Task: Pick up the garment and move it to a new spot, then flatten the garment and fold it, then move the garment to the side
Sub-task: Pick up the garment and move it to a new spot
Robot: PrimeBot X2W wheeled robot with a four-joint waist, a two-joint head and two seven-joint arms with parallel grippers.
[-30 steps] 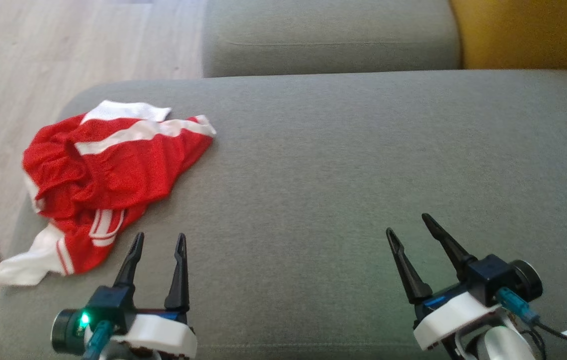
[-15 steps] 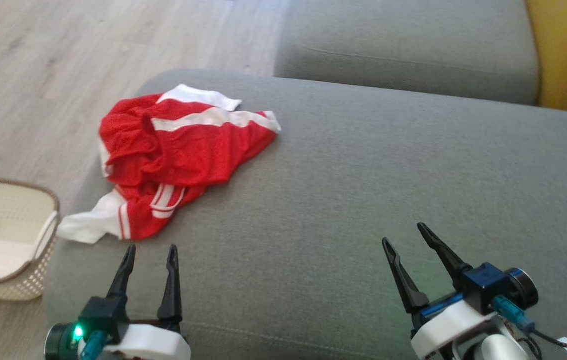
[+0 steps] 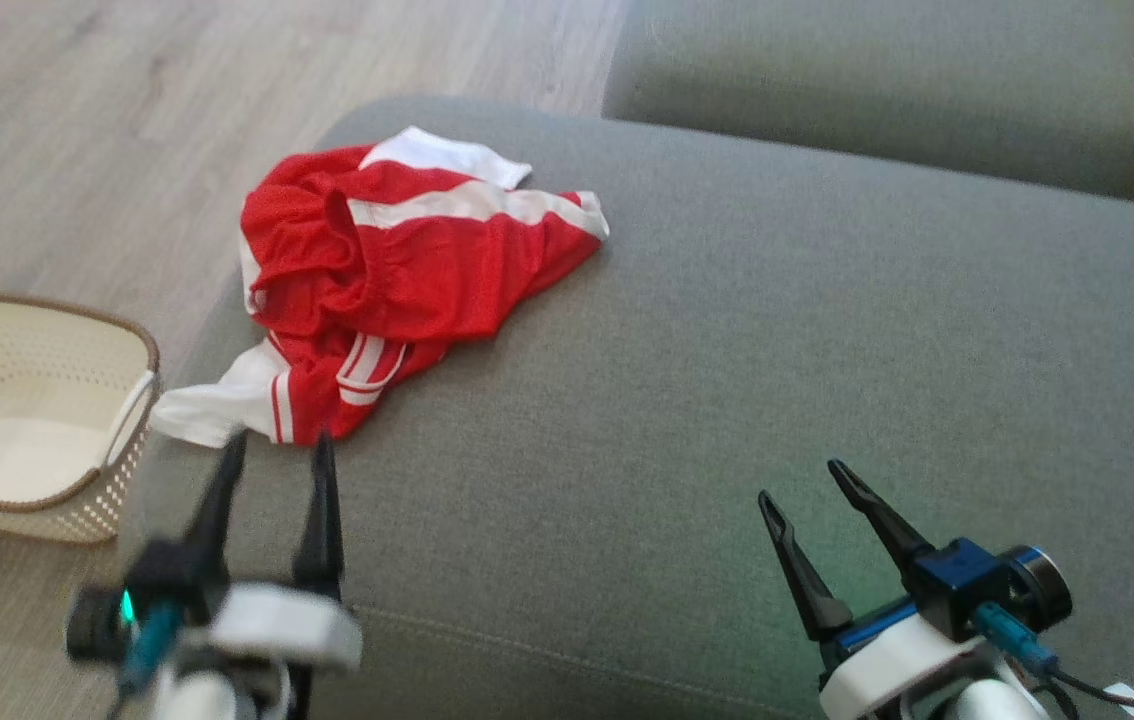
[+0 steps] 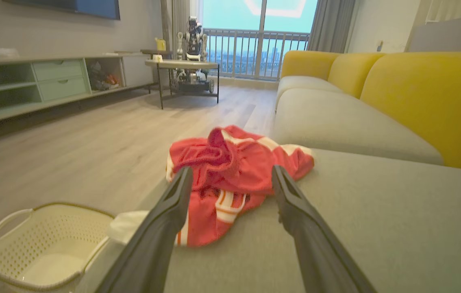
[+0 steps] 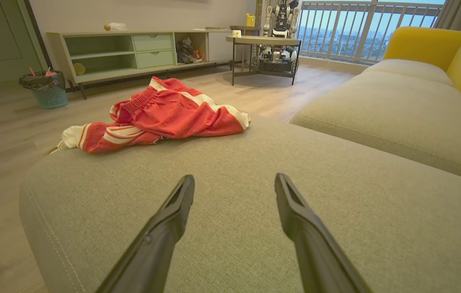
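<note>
Left gripper [image 3: 277,445] fingers spread wide, empty, tips just beside the red-and-white garment [image 3: 407,270] on the sofa [image 3: 727,350]. Right gripper [image 3: 800,482] fingers also spread, holding nothing, well apart from it.

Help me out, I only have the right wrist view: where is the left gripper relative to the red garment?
Observer: In the head view the left gripper is open, fingertips at the garment's near white corner; contact I cannot tell.
Operator: Anything standing beside that corner?
Observer: Yes, a cream perforated basket stands on the floor just left of the cushion.
</note>
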